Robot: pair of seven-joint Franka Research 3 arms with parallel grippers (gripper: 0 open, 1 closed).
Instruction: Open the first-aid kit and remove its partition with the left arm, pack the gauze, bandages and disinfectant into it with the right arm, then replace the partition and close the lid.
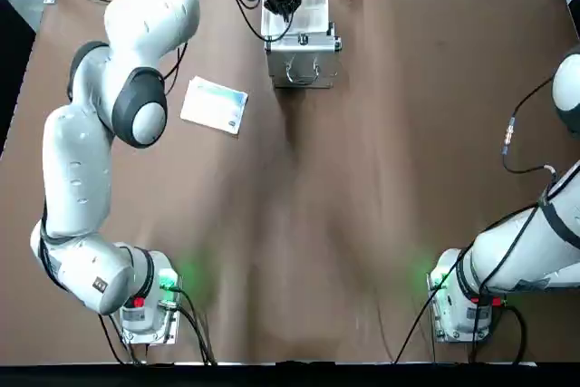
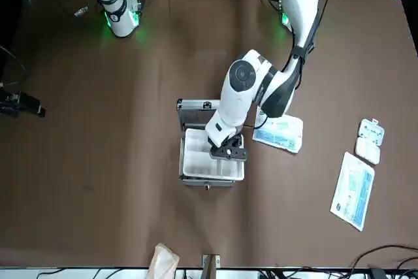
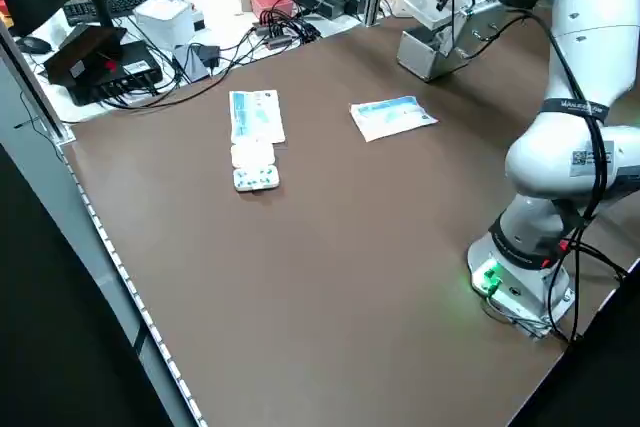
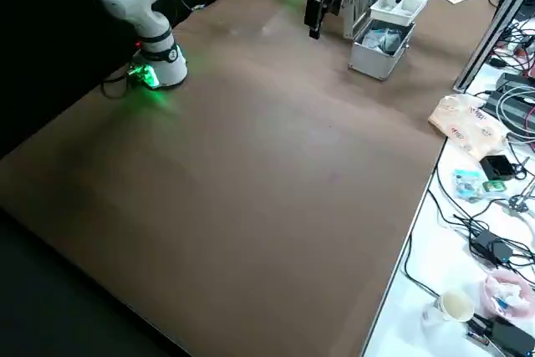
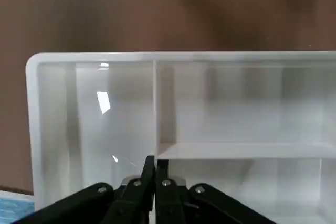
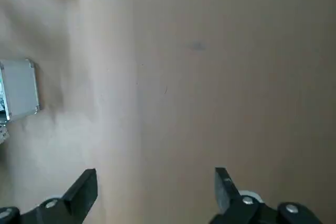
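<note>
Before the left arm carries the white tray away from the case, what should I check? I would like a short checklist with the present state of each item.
1. Left gripper jaws shut on a divider wall of the partition: ok.
2. Partition clear of the first-aid kit: ok, in the right side view it hangs above the open case.
3. Partition compartments empty, nothing to spill: ok for those in view.
4. Bare table beside the kit for setting it down: ok.
5. Right gripper out of the way: ok, open over bare table.
6. Flat blue-white pack apart from the kit: ok.
</note>
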